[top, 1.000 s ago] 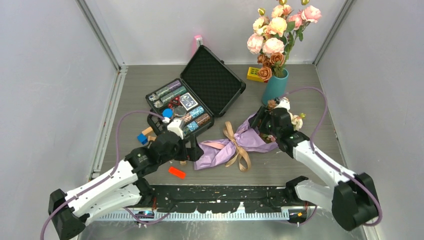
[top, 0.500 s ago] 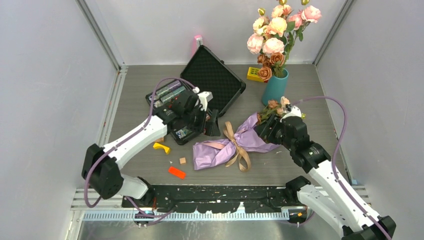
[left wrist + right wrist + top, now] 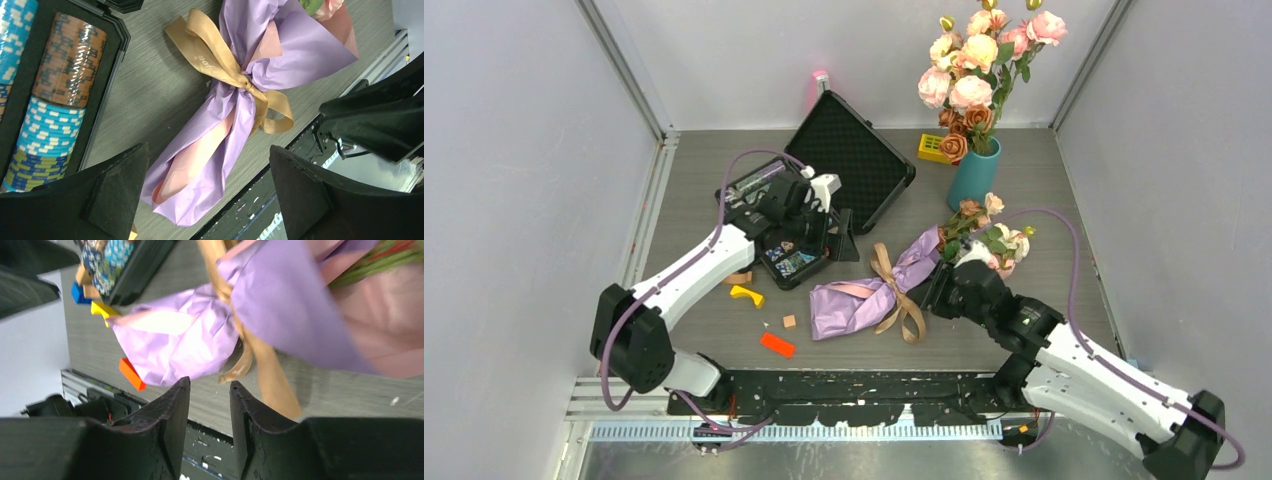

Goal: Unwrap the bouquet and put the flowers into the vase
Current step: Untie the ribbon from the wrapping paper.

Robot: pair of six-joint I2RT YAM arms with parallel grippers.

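From the overhead camera I have the bouquet (image 3: 854, 305) lying on the table (image 3: 689, 165) at mid-frame. Its narrow end points lower left and the flowers (image 3: 989, 235) stick out at the upper right end. The tan ribbon (image 3: 894, 295) is tied around its middle. The vase (image 3: 974, 175) stands upright above the flowers, apart from them, and holds a bigger bunch of roses (image 3: 972, 60). My left gripper (image 3: 839, 243) hangs at the near edge of the open chip case (image 3: 864, 165), just up and left of the ribbon and clear of the wrap. My right gripper (image 3: 932, 297) sits close beside the lilac paper on its lower right side. I cannot tell whether it touches.

On the left wrist camera the fingers (image 3: 120, 190) are spread wide with nothing between them. The bouquet (image 3: 235, 115) runs diagonally from upper right to lower centre beyond the tips, with the bow in the upper middle.

The right wrist camera is blurred. The jaws stand narrow with a slim, empty gap. The bouquet (image 3: 200, 340) fills the upper half, just above the fingertips. An orange block (image 3: 131, 374) lies left of them.
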